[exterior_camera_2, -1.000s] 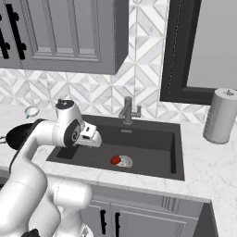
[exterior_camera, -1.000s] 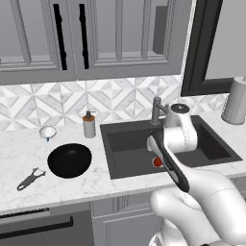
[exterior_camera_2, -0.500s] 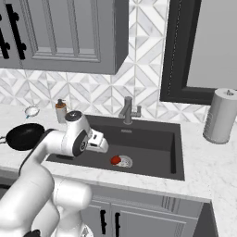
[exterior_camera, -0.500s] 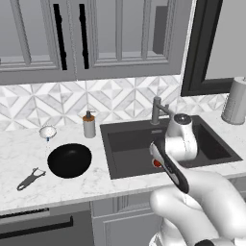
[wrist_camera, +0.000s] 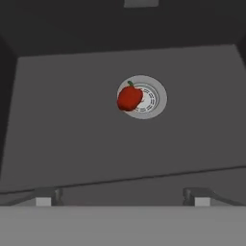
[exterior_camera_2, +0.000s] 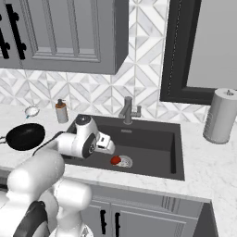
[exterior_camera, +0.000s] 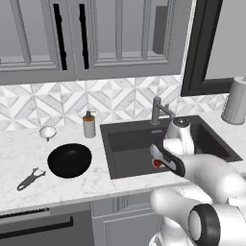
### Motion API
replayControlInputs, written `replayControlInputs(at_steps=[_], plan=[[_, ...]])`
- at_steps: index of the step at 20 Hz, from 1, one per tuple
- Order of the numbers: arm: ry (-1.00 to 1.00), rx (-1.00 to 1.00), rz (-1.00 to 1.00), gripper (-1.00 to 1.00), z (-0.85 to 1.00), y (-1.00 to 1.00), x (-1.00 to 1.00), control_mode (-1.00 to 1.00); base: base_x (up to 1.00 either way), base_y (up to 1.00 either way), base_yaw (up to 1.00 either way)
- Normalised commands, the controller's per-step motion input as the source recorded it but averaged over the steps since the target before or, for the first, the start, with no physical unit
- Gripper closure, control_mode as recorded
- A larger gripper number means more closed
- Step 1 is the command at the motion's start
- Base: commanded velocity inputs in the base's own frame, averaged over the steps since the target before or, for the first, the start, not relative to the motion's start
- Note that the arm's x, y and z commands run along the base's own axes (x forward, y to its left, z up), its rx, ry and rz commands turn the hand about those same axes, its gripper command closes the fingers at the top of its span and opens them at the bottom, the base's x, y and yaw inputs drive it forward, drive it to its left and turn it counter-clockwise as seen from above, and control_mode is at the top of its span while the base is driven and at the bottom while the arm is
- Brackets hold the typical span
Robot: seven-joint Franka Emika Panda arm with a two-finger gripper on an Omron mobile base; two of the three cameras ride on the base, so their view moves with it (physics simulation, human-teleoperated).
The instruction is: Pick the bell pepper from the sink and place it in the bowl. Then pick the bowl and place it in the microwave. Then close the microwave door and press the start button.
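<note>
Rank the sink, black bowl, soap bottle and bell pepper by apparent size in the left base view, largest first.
1. sink
2. bowl
3. soap bottle
4. bell pepper, partly hidden by the arm, so only a sliver shows

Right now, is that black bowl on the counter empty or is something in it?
Empty. The bowl shows only its plain black inside, and the bell pepper lies on the sink's drain.

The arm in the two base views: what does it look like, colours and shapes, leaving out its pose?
The arm is glossy white, built of rounded, bulbous segments. Its joints show as dark rings, one large black ring near the base in the left base view. A black band runs along the forearm. The hand is a small white block. In the hand view the fingers are small and grey.
</note>
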Motion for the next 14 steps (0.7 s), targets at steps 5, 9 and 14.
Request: replayControlInputs(at_steps=[5, 9, 14], plan=[[0.01, 0.03, -0.12, -1.0, -0.11, -0.15, 0.45, -1.0, 0.0, 0.0, 0.0], [0.02, 0.05, -0.12, -1.0, -0.29, -0.13, 0.32, -1.0, 0.0, 0.0, 0.0], [0.0, 0.01, -0.1, -1.0, -0.47, -0.09, 0.31, -1.0, 0.0, 0.0, 0.0]])
